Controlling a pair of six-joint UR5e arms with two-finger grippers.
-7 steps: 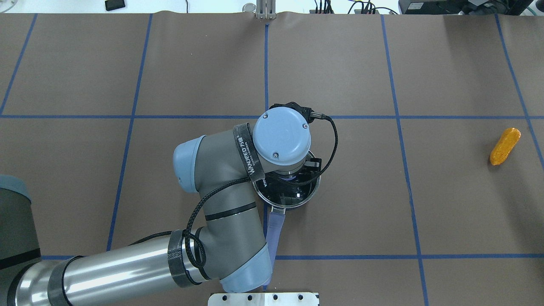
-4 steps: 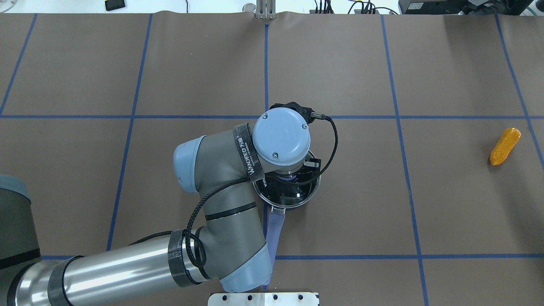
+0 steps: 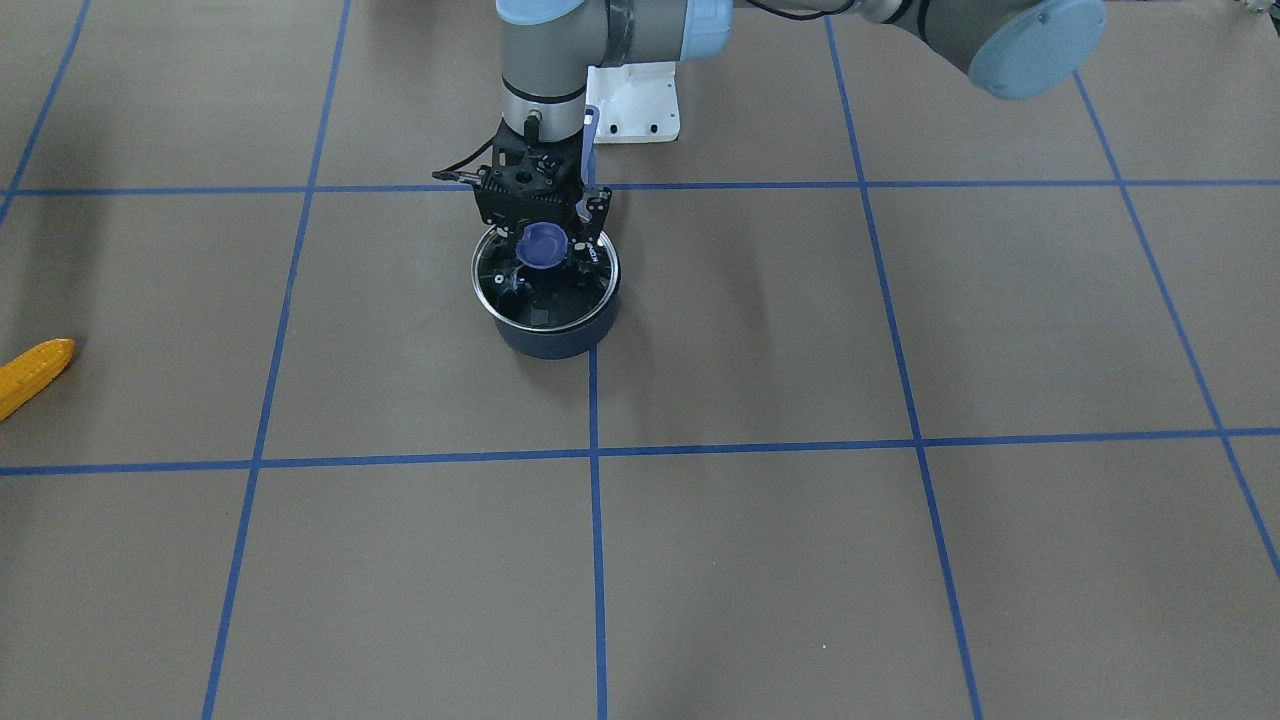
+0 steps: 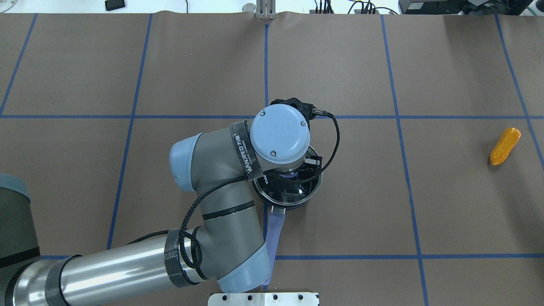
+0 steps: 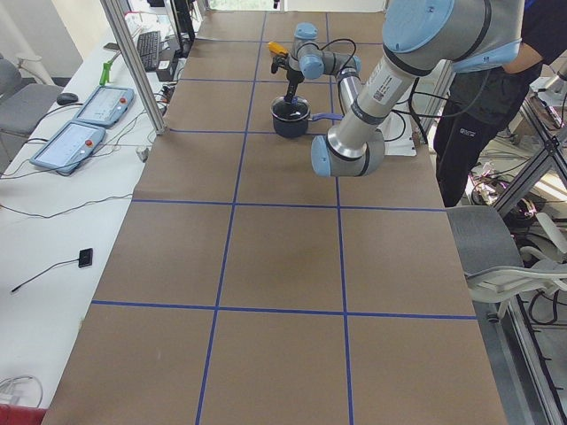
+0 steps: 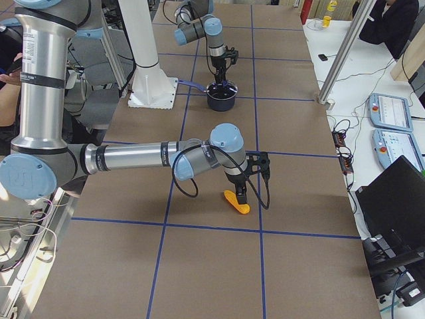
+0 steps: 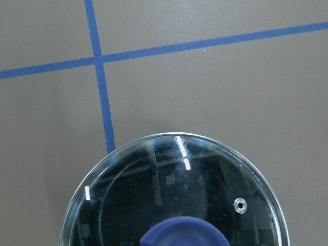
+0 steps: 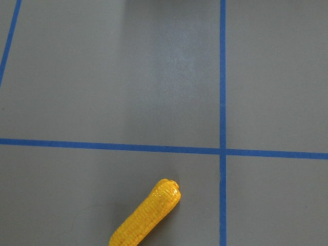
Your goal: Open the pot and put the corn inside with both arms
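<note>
The dark navy pot point(image 3: 555, 338) stands mid-table, its purple handle point(image 4: 274, 229) pointing towards the robot's base. My left gripper point(image 3: 543, 238) comes straight down and is shut on the purple knob point(image 3: 543, 247) of the glass lid point(image 3: 530, 300). The lid sits just above the pot's rim, shifted slightly sideways. The left wrist view shows the lid point(image 7: 205, 195) and the knob point(image 7: 184, 233) close below. The corn point(image 4: 504, 146) lies alone far to my right. My right gripper point(image 6: 242, 193) hangs over the corn point(image 6: 237, 201); I cannot tell whether it is open or shut. The corn also shows in the right wrist view point(image 8: 147, 215).
The white pedestal base point(image 3: 635, 105) stands behind the pot at the table's near edge. Blue tape lines cross the brown table cover point(image 3: 800, 320). A person point(image 5: 478, 115) stands beside the table, and tablets point(image 5: 84, 124) lie on a side bench.
My left wrist has shifted slightly up and to the left, and the lid's rim looks larger and offset from the pot, lifted a little. The corn has not moved.
</note>
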